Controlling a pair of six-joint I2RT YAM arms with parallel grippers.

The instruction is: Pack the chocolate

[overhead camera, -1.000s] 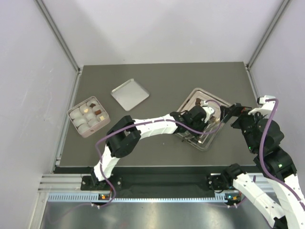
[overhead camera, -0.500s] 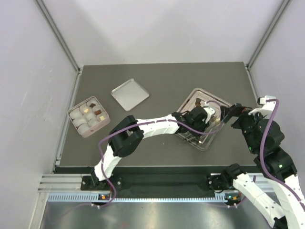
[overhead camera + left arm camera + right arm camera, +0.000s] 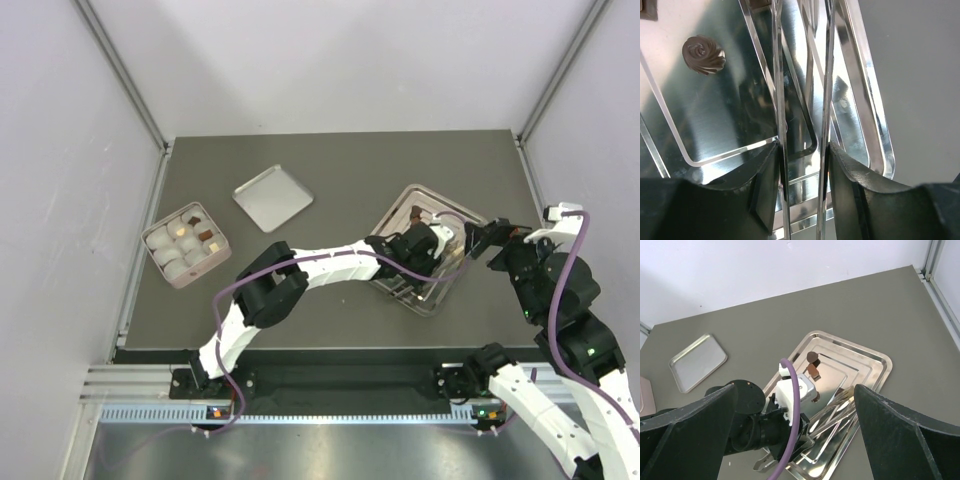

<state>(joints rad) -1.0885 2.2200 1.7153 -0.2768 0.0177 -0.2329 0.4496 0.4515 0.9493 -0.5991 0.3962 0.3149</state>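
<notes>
My left gripper (image 3: pixel 424 262) is low over the metal tray (image 3: pixel 452 201) and shut on metal tongs (image 3: pixel 780 100), whose two arms lie between its pads. The tong tips point into the tray. A dark swirl chocolate (image 3: pixel 703 53) lies on the tray floor to the left of the tongs. The right wrist view shows several dark pieces on the tray, among them a round one (image 3: pixel 812 358) and a brown block (image 3: pixel 814 371). My right gripper (image 3: pixel 482 238) is open and empty, just right of the tray's edge, above the table.
A pink compartment box (image 3: pixel 205 270) at the left holds white and brown pieces. A flat metal lid (image 3: pixel 272 197) lies behind it. The left arm stretches across the table's middle. Grey walls enclose the table on three sides.
The left arm's elbow has swung a little to the right while its gripper stayed over the tray with the tongs. The right gripper has shifted slightly right.
</notes>
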